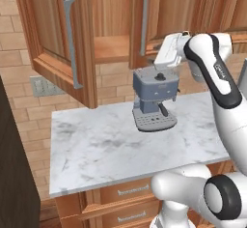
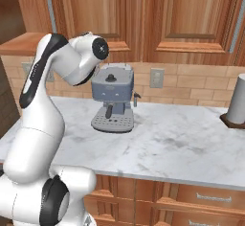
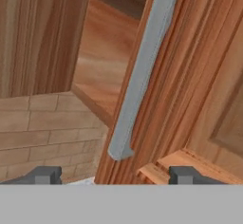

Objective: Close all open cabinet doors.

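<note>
Two reddish-brown cabinet doors stand open above the counter. The left door [image 1: 53,38] is swung far out toward me, its silver bar handle [image 1: 71,43] facing forward. The right door [image 1: 161,9] is ajar, with its handle [image 1: 144,21] along its free edge. My gripper [image 1: 155,63] hovers at that door's lower corner, just above the coffee machine. In the hand view the gripper [image 3: 114,175] is open. The lower end of the handle [image 3: 137,85] stands just ahead of the gap, and the door panel [image 3: 209,99] is to its right. The open cabinet shelf [image 3: 107,57] shows behind the handle.
A blue-grey coffee machine [image 1: 154,96] stands at the back of the marble counter [image 1: 106,149], right below my hand. Closed cabinet doors [image 2: 191,19] run to the right. A white paper towel roll [image 2: 237,100] sits at the far right. A dark tall unit [image 1: 14,174] borders the counter's left.
</note>
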You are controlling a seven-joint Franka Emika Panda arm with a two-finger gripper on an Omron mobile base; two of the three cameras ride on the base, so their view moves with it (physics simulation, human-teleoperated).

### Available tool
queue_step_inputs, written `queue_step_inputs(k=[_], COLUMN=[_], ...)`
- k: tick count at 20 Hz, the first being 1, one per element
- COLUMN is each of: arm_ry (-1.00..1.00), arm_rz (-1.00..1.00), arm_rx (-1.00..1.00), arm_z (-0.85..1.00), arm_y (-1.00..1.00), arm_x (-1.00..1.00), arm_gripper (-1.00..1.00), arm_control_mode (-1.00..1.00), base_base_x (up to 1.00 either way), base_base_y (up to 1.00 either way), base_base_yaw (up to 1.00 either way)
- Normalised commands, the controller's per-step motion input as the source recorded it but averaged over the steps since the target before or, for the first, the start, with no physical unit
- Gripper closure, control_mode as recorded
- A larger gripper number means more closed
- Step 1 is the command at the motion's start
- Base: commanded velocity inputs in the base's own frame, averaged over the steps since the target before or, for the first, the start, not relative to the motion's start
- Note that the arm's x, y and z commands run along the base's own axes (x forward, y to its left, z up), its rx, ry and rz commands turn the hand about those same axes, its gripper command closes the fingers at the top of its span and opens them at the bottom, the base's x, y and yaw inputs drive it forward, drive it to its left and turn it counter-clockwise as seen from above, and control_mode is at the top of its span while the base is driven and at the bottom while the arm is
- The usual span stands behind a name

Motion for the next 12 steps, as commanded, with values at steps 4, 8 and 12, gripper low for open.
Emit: queue_step_inputs(k=[4,8,12], arm_ry=[0.11,0.07,0.05], arm_rz=[-0.01,-0.02,-0.02], arm_rx=[0.0,0.0,0.0], arm_z=[-0.06,-0.12,-0.22], arm_y=[0.46,0.44,0.41], arm_x=[0.53,0.52,0.42], arm_gripper=[-1.0,-1.0,-1.0], arm_control_mode=[-1.0,-1.0,-1.0], base_base_x=[0.0,0.0,0.0], base_base_y=[0.0,0.0,0.0], base_base_yaw=[0.0,0.0,0.0])
